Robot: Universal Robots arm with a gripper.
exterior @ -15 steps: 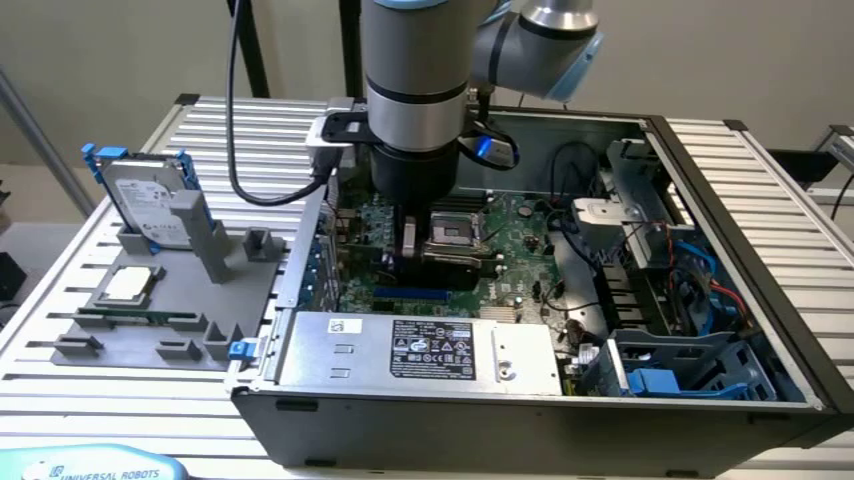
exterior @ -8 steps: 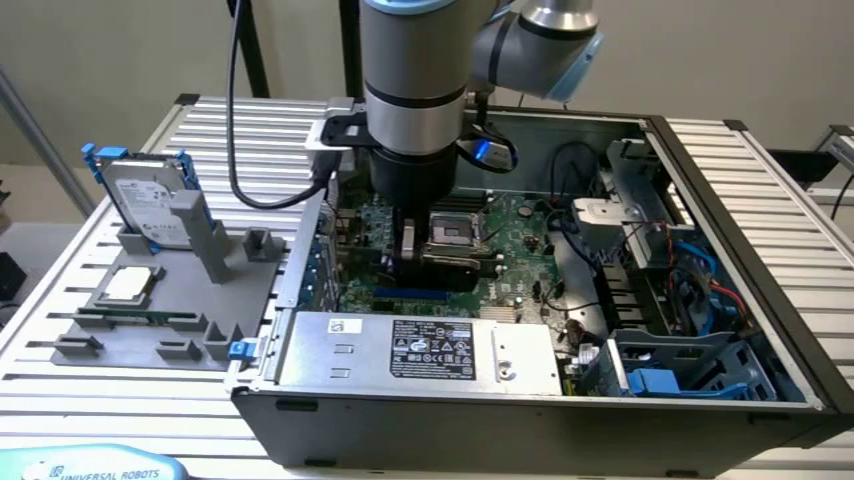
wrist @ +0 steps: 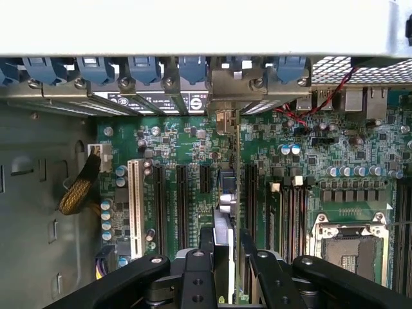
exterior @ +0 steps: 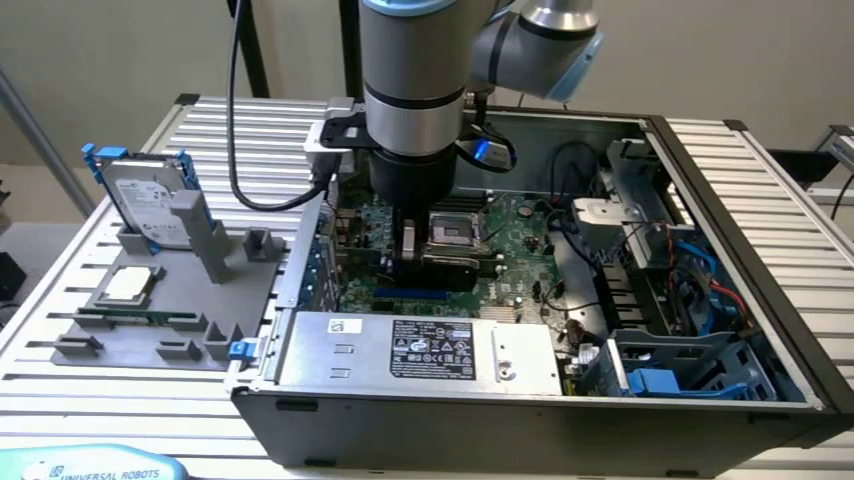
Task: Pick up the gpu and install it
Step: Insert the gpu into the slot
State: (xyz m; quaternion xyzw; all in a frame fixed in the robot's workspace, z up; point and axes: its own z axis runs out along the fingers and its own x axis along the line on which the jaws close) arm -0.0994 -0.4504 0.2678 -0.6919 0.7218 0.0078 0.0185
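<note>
Near the frame centre of the exterior view, the tool is clenched on the gpu, holding it edge-down inside the open computer case over the motherboard's expansion slots, so pickup looks done and seating appears unfinished.

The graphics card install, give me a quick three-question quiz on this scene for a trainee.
1. True or false: the gripper is shut on the graphics card above the motherboard.
2. Multiple choice: in the exterior view, the hard drive stands
A. inside the computer case
B. on the gray holder outside the case
C. on the power supply
3. Fill in: the square silver chip on the gray holder is the ____.

Key
1. True; the card stands on edge between the gripper's fingers.
2. B
3. processor
</note>
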